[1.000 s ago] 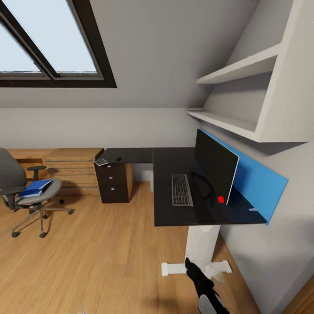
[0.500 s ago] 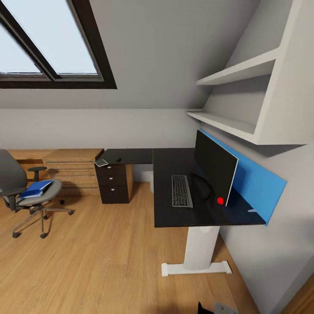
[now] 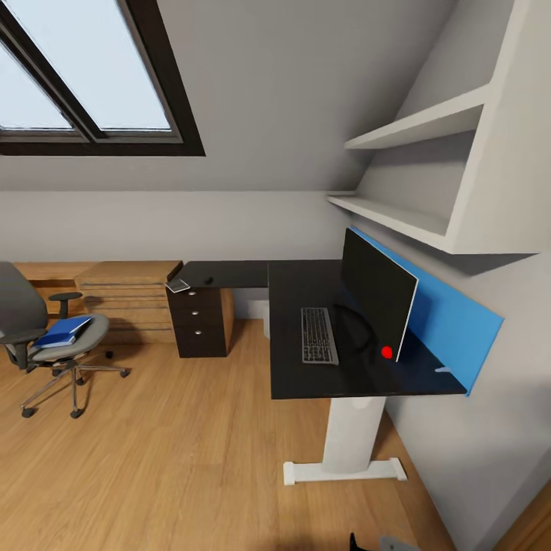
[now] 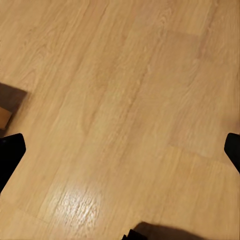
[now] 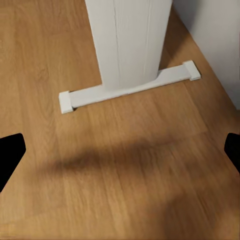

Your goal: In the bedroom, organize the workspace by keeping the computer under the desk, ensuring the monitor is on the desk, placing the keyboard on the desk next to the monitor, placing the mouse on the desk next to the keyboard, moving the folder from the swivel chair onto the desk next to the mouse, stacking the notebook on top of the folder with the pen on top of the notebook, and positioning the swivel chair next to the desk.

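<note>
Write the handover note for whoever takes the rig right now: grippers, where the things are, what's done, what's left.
Left gripper: open, empty, over oak floor.
Right gripper: open, empty, facing the desk's white leg.
Glossy black desk: the wide black monitor and slim silver-grey keyboard stand side by side on it; both done.
A small dark thing, likely the mouse, and a grey flat thing, likely the notebook, lie on the far wing.
Bright blue folder lies on the grey swivel chair, away from the desk.
Left: mouse, folder, notebook, pen, chair.
</note>
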Robot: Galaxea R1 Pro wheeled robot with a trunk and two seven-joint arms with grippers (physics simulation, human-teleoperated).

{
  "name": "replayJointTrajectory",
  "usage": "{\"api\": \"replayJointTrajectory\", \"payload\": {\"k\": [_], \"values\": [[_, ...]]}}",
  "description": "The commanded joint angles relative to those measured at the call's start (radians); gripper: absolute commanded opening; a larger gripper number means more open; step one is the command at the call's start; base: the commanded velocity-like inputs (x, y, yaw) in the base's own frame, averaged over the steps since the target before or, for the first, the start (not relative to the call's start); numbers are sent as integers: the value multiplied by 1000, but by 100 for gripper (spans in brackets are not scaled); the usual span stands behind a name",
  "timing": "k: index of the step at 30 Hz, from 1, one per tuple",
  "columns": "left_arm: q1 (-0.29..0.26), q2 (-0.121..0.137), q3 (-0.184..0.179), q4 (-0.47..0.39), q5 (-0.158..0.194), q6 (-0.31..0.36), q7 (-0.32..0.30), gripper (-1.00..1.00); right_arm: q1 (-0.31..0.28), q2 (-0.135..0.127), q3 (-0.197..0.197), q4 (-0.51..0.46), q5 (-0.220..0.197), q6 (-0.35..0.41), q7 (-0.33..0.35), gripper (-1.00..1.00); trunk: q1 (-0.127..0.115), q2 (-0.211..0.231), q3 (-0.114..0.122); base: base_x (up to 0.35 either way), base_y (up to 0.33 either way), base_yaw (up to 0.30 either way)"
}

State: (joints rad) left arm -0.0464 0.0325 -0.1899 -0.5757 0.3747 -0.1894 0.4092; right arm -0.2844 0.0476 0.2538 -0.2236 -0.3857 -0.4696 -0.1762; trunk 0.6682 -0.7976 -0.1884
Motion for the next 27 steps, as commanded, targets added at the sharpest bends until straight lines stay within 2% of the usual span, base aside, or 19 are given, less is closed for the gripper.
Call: {"api": "replayJointTrajectory", "payload": {"k": [1,10,11,14,27], "values": [[-1,1,-8,0,10,-6,7,100,-1,0,9,1,-2,-3,-8,100,0,-1,-1,0,68,0],[-1,-2,-8,16,10,-10,-7,100,-1,3,9,3,3,-4,-8,100,0,-1,-1,17,265,0],[-1,-16,-9,24,10,-10,-40,100,-1,10,11,3,4,-6,-8,100,0,-1,-2,108,298,-54],[-1,-22,-12,34,9,-10,-53,100,-1,20,9,3,5,-6,-8,100,0,-1,-3,137,287,-43],[-1,-26,-16,57,8,-9,-56,100,-1,24,13,4,7,-5,-8,100,0,-1,-16,278,215,161]]}}
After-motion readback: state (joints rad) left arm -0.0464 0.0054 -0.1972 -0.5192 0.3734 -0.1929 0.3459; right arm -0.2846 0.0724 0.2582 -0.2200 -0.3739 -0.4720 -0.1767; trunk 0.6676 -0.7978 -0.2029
